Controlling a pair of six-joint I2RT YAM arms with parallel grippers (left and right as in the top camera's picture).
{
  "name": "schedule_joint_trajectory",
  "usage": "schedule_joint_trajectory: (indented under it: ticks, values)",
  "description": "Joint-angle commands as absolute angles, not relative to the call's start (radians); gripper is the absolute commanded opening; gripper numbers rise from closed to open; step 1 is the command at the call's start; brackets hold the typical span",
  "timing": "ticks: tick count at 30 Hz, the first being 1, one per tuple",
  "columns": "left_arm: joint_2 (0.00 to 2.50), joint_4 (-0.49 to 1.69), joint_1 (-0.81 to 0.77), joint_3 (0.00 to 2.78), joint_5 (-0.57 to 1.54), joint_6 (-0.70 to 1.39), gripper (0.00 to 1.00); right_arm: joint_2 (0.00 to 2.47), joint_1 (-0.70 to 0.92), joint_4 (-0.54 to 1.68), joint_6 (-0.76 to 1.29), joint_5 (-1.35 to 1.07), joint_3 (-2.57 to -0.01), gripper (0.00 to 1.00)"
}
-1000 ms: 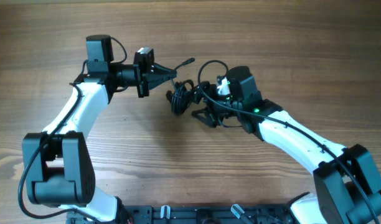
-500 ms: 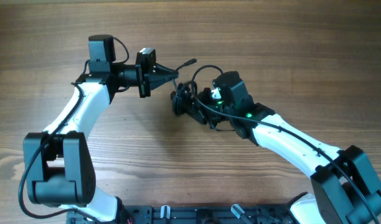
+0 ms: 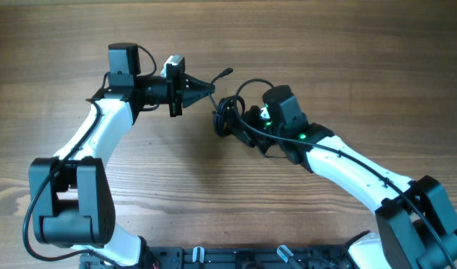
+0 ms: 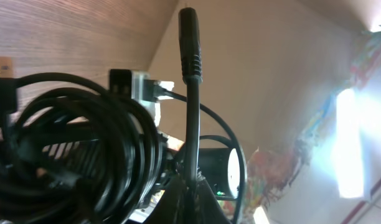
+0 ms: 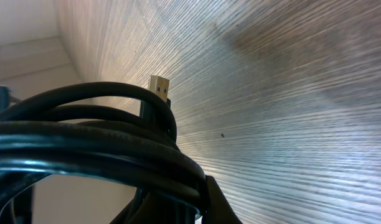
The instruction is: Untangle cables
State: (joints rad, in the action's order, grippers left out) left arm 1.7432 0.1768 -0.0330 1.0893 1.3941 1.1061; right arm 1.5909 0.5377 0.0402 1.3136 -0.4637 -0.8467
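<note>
The left arm rises from its base, elbow bent, forearm level and pointing right. The left gripper (image 3: pixel 210 90) is clenched on 1 strand of the cables (image 3: pixel 227 116), whose plug (image 3: pixel 227 73) juts beyond its tips. The bundle is held up above mid-table (image 3: pixel 325 45). The right arm stretches leftward, and the right gripper (image 3: pixel 231 127) is clamped on the bunched loops.

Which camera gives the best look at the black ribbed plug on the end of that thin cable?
The left wrist view: the black ribbed plug stands large and sharp, its cable rising from the left gripper. Overhead it is only a tiny dark tip. The right wrist view shows coiled cables, not this plug.
</note>
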Motion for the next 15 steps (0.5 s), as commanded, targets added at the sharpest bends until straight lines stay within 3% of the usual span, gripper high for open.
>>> schedule_joint_trajectory:
  ticks: [1, 5, 15]
  values:
    - [1.747, 0.257, -0.053, 1.092, 1.273, 0.998, 0.04, 1.580, 0.496, 0.043, 1.279, -0.510, -0.845, 0.04]
    - [1.747, 0.366, -0.105, 1.092, 1.151, 0.994, 0.04, 1.580, 0.491, 0.050, 1.278, -0.498, -0.845, 0.04]
    - [1.747, 0.364, -0.249, 1.092, 1.075, 0.971, 0.04, 1.580, 0.487, 0.121, 1.232, -0.355, -0.845, 0.04]
